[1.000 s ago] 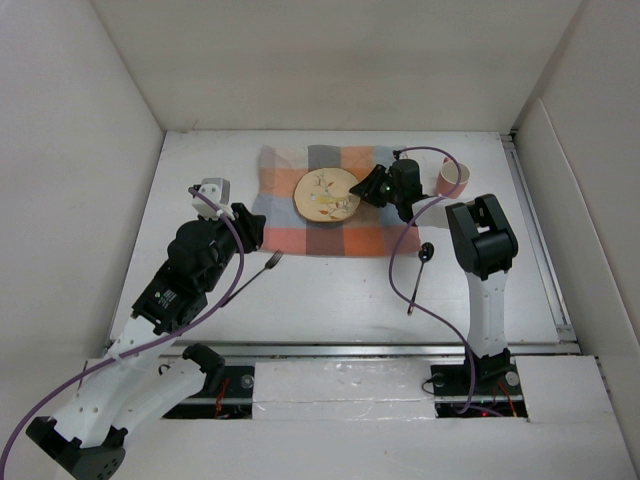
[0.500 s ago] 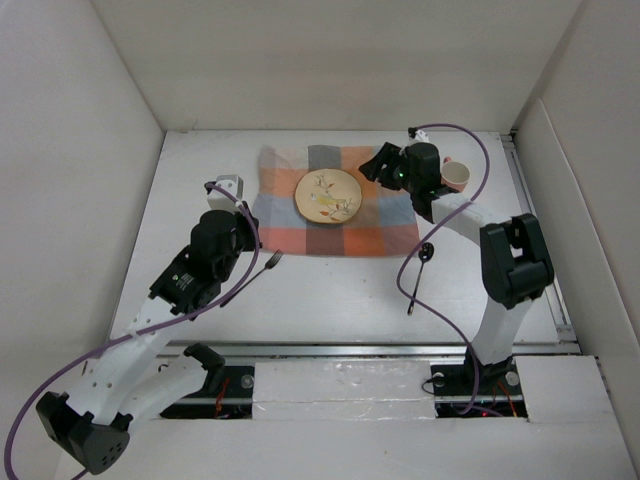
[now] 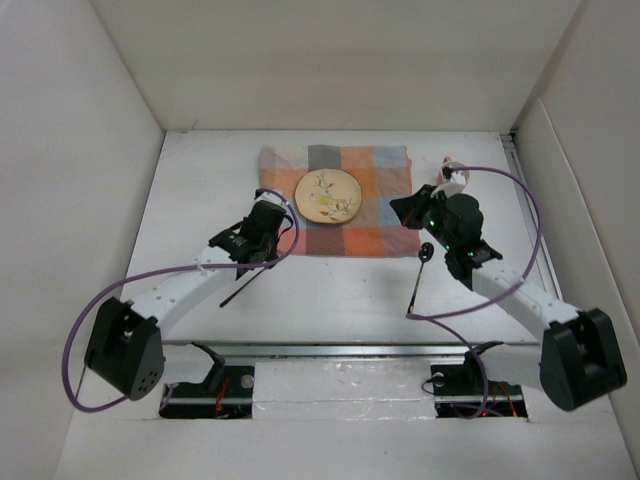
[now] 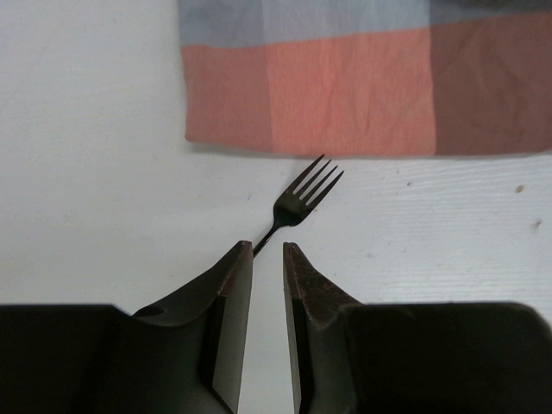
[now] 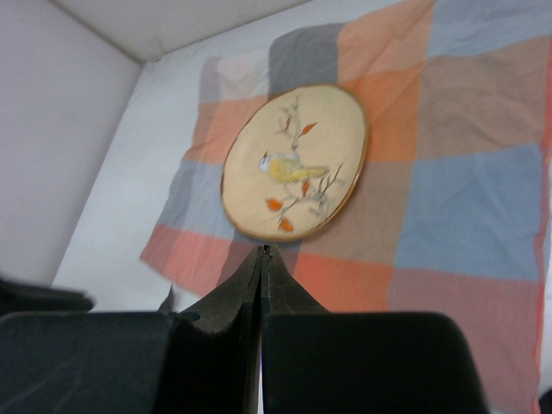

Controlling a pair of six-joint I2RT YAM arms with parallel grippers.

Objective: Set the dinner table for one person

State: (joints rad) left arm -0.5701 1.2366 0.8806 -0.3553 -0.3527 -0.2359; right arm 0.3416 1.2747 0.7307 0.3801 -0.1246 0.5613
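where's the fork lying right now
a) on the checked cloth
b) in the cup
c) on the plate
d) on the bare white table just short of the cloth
D: the left wrist view shows the fork flat on the white table, its tines pointing at the cloth but stopping short of its edge.

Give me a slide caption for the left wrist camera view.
Left end effector, fingers slightly apart, poised over a black fork on the white table beside the checked cloth.

You see the left gripper [image 4: 266, 250] a slit apart above the handle of the black fork [image 4: 304, 195], seemingly not gripping it; the tines point at the checked cloth [image 4: 345, 86].
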